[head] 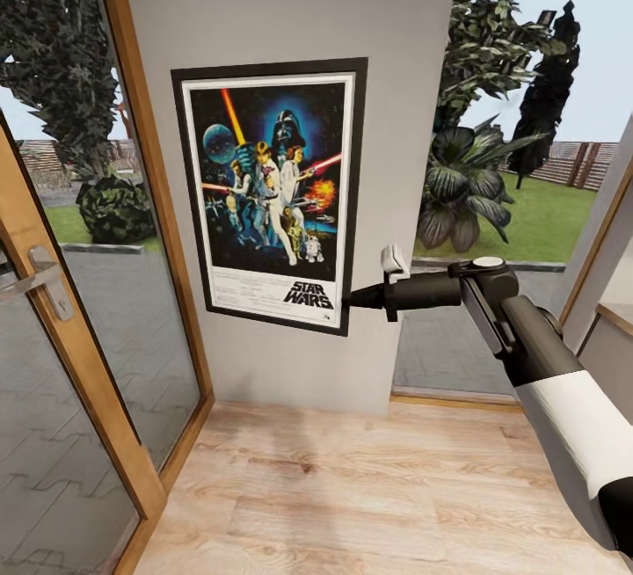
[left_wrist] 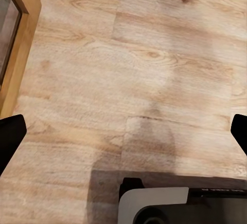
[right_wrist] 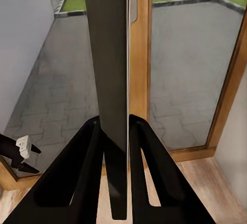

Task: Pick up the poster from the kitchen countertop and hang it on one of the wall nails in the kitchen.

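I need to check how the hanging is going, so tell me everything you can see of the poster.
The upright rectangular black-framed poster has a white inner border, blue space-film art with figures and "STAR WARS" lettering at the bottom. It is held up in the air in front of the grey wall panel, slightly tilted. The black right gripper is clamped on its lower right edge; the right wrist view shows the thin dark frame edge-on between the fingers. No nail is visible.
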`<state>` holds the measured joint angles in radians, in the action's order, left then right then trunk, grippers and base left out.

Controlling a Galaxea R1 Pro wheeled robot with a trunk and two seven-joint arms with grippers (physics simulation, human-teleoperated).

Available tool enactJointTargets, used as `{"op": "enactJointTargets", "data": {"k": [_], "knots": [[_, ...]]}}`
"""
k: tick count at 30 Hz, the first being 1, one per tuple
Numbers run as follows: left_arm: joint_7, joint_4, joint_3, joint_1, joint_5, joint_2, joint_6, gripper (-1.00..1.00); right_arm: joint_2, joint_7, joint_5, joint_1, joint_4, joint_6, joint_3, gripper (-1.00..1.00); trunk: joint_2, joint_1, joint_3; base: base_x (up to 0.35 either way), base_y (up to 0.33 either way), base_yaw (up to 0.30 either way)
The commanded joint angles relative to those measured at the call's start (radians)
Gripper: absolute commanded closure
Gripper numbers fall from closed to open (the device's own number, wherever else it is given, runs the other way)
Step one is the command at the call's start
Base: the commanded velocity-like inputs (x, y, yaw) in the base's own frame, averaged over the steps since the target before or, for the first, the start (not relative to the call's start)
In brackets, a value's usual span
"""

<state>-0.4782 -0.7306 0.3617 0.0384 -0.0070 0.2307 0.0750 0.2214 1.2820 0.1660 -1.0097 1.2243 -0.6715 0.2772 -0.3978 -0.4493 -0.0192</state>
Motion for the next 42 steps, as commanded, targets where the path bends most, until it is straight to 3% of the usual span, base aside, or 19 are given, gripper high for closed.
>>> {"op": "enactJointTargets", "data": {"k": [1, 21, 30, 42], "knots": [[-0.006, -0.003, 0.003, 0.000, -0.001, -0.001, 0.008, -1.00, 0.001, 0.000, 0.009, -0.001, 0.000, -0.011, 0.002, 1.00, -0.002, -0.001, -0.002, 0.000, 0.000, 0.000], [-0.006, -0.003, 0.003, 0.000, -0.001, -0.001, 0.008, -1.00, -0.003, 0.001, 0.009, -0.008, -0.002, -0.012, 0.002, 1.00, -0.002, -0.001, -0.002, 0.000, 0.000, 0.000], [-0.006, -0.003, 0.003, 0.000, -0.001, -0.001, 0.008, -1.00, -0.018, 0.002, 0.009, -0.059, -0.014, -0.014, 0.002, 1.00, -0.002, -0.001, -0.002, 0.000, 0.000, 0.000], [-0.006, -0.003, 0.003, 0.000, -0.001, -0.001, 0.006, -1.00, -0.022, 0.002, 0.009, -0.073, -0.026, -0.014, 0.002, 1.00, -0.002, -0.001, -0.002, 0.000, 0.000, 0.000]]}}
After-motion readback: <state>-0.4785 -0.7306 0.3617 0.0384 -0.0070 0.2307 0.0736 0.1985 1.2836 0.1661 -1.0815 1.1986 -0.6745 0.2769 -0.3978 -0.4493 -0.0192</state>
